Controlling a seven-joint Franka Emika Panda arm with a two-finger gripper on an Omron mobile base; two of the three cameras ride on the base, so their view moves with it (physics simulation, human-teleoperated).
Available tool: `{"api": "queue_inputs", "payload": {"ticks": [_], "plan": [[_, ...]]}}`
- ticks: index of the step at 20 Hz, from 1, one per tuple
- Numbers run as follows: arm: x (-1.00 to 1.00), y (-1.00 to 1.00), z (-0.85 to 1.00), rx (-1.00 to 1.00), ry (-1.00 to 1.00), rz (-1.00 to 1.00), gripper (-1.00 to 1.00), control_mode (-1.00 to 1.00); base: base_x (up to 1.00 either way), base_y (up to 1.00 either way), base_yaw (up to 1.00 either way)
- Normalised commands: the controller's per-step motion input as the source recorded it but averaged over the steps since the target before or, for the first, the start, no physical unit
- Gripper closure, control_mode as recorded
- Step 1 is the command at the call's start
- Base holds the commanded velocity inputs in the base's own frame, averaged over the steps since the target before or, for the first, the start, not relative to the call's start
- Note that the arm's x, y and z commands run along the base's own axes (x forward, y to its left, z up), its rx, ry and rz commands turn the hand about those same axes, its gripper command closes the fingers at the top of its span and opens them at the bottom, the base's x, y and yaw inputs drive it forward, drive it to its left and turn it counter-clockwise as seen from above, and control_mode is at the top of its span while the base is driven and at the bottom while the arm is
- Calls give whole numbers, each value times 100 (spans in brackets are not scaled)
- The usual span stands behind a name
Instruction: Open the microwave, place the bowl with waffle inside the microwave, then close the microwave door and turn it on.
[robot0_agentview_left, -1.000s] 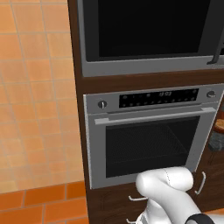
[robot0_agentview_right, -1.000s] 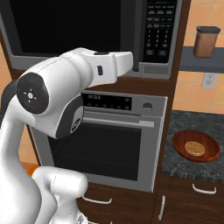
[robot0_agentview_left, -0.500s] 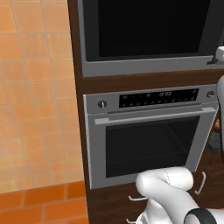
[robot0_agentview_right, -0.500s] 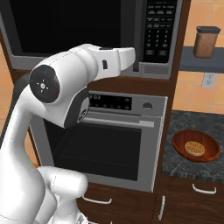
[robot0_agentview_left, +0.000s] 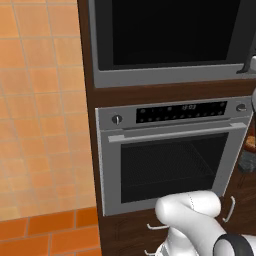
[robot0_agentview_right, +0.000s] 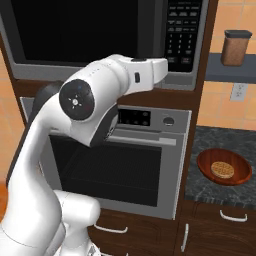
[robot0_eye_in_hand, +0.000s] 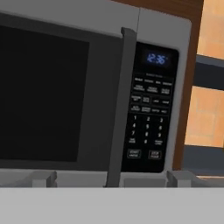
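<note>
The microwave (robot0_agentview_right: 90, 35) is built in high, above the silver oven, and its black glass door (robot0_eye_in_hand: 43, 92) is closed. The dark vertical handle (robot0_eye_in_hand: 119, 109) runs down beside the keypad (robot0_eye_in_hand: 148, 118). My gripper (robot0_eye_in_hand: 111, 179) is open, facing the microwave front a short way off, and the handle stands between its two widely spread fingertips (robot0_eye_in_hand: 43, 178). In the right base view the hand (robot0_agentview_right: 159, 69) reaches level with the microwave's lower edge. The reddish-brown bowl (robot0_agentview_right: 235, 172) with a waffle (robot0_agentview_right: 222, 169) sits on the dark counter to the right.
The silver oven (robot0_agentview_left: 170, 155) with knob and bar handle sits directly below the microwave. A brown jar (robot0_agentview_right: 235, 47) stands on a shelf at the upper right, above a wall outlet (robot0_agentview_right: 239, 90). Drawer fronts with handles (robot0_agentview_right: 232, 216) lie under the counter. Orange tiled wall (robot0_agentview_left: 40, 110) is on the left.
The arm has risen and swung the hand to the right along the microwave front, toward the handle. The jaws have stayed open. The bowl has not moved.
</note>
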Motion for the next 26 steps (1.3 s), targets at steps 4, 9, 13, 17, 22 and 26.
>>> {"api": "queue_inputs", "payload": {"ticks": [4,9,13,17,22,26], "plan": [[41,-14,-25,5,-8,0,-100,-100,0,0,0],[48,-10,-15,12,-10,0,-100,-100,0,0,0],[30,0,-3,8,-8,3,-100,-100,0,0,0],[22,0,0,1,0,17,-100,-100,0,0,0],[21,-4,0,0,0,20,-100,-100,0,0,0],[13,-12,0,0,2,17,-100,-100,0,0,0]]}}
